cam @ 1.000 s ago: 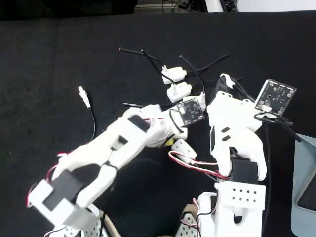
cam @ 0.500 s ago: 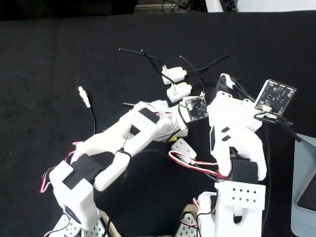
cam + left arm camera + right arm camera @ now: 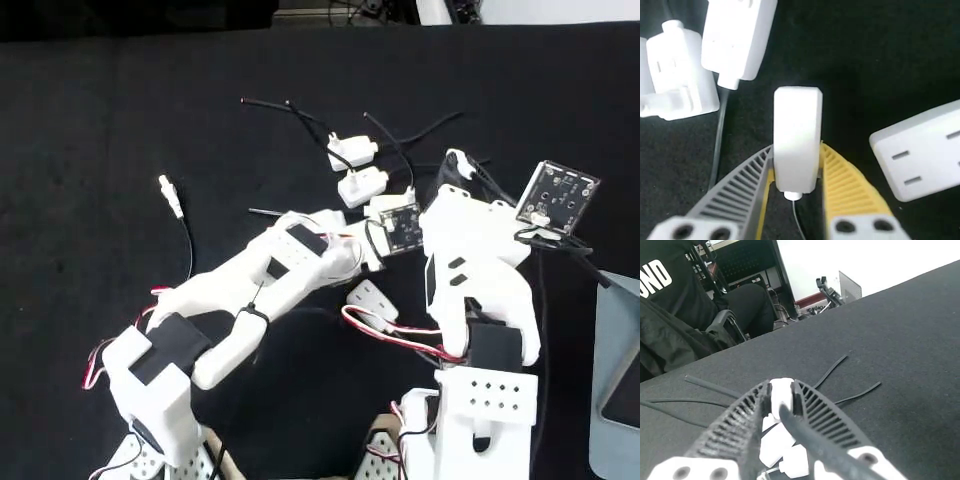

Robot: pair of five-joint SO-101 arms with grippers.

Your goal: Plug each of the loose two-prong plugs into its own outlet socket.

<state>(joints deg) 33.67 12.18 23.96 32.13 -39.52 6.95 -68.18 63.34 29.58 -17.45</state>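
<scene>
The left gripper (image 3: 796, 150) is clamped on a white plug (image 3: 797, 125). Its grey finger (image 3: 740, 195) and yellow finger (image 3: 850, 190) press the two flat sides, and a thin cord leaves the plug's lower end between them. The prongs are out of sight. Just beside it lies a white socket block (image 3: 920, 150) with several slots, its far end cut off by the picture's edge. On the other side sit a slotted white adapter (image 3: 677, 75) and a second white plug body (image 3: 737, 40), cropped at the top, with a cord trailing from it.

The right gripper (image 3: 781, 387) is closed on a small white piece (image 3: 780, 396); whether it is a plug or a socket is hard to tell. More white pieces (image 3: 775, 442) lie blurred below it.

From above, the left arm (image 3: 270, 275) reaches to mid-table and its camera board (image 3: 400, 225) covers the jaws. A loose socket (image 3: 372, 298) lies beside that arm. A small white connector (image 3: 170, 195) lies well apart on the black table (image 3: 100, 100).
</scene>
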